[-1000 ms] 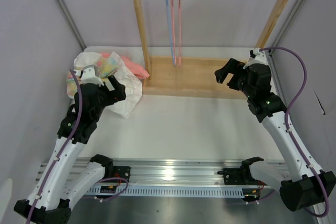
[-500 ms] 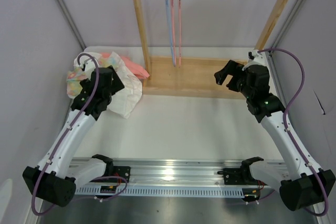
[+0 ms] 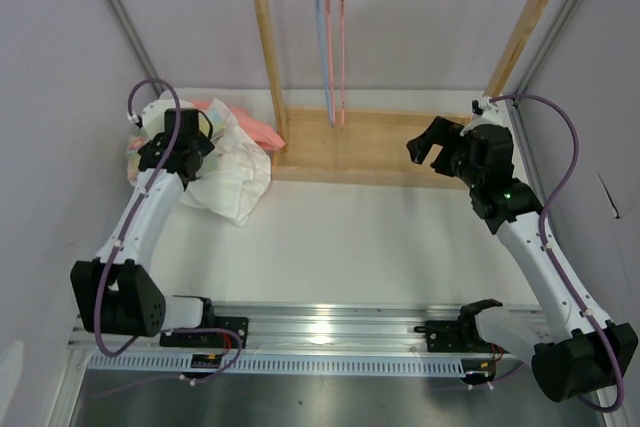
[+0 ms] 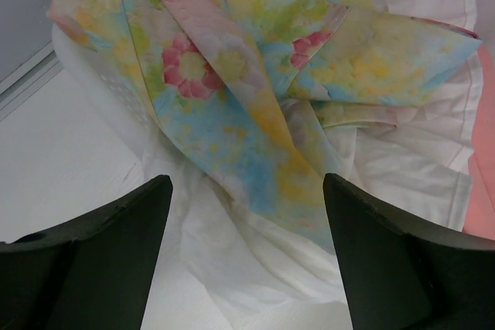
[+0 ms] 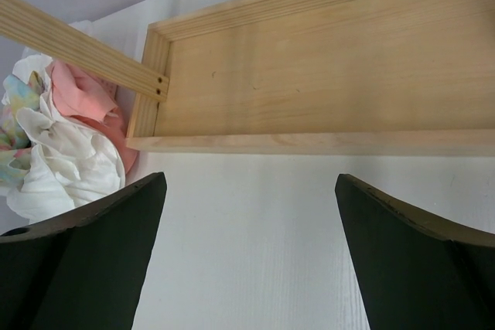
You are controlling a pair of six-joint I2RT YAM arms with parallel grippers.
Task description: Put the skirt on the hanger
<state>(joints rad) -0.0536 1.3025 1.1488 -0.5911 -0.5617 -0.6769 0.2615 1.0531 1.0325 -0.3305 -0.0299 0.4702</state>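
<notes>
The skirt (image 4: 255, 75), pastel yellow and light blue with pink flowers, lies crumpled on top of a clothing pile at the table's far left. In the top view only a small part of the skirt (image 3: 131, 150) shows beside my left arm. My left gripper (image 4: 246, 183) is open and empty just above the skirt's lower edge; it also shows in the top view (image 3: 185, 157). The light blue hanger (image 3: 322, 37) hangs on the wooden rack's top bar. My right gripper (image 3: 425, 147) is open and empty above the table, near the rack's base.
A plain white cloth (image 4: 255, 260) lies under the skirt, and a salmon-pink garment (image 3: 252, 129) beside it. A pink hanger (image 3: 341, 37) hangs next to the blue one. The rack's wooden base tray (image 5: 309, 75) lies ahead of my right gripper (image 5: 249, 183).
My left arm has swung back and to the left, bringing its gripper over the clothing pile. The right arm has barely moved.
</notes>
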